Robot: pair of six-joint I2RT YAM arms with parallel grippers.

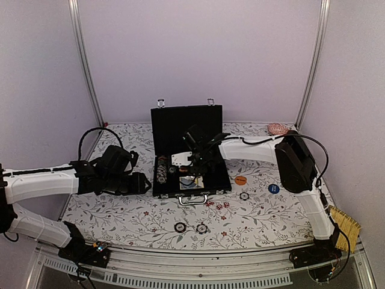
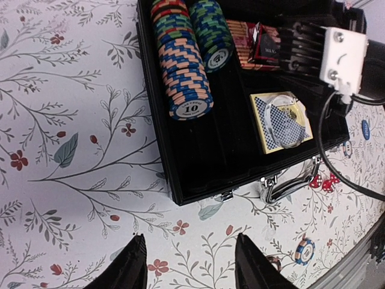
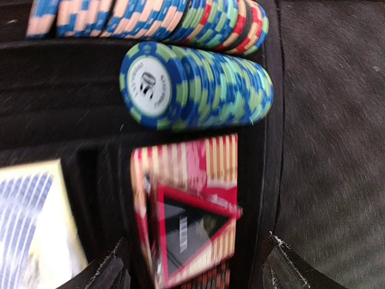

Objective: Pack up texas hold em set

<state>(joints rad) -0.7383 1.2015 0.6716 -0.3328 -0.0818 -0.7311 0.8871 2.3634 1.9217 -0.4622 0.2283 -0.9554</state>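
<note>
Left of briefcase: left arm, jaws spread, nothing between, hanging over bare worktop just off the case's front-left corner. Inside briefcase, left half: two chip rows lying on edge. In front of briefcase: two loose chips near the worktop's front edge. Inside, right half: card deck on the handle side, red-striped box behind it, black-red triangle on top. Reaches in there with right arm, jaws spread, straddling box and triangle; blurred, so cannot tell any touch. Lid upright. Just in front of briefcase, right of handle: red dice. Right of briefcase: single chip, orange disc, blue disc.

Judged step: settling the triangle into the right compartment, roughly midway through packing. Next likely calls for lifting clear, fetching dice, discs and loose chips into the case, then shutting lid and latches.

Worktop: white cloth, grey vines, small red blossoms. Room: plain lilac walls, metal posts behind briefcase.
</note>
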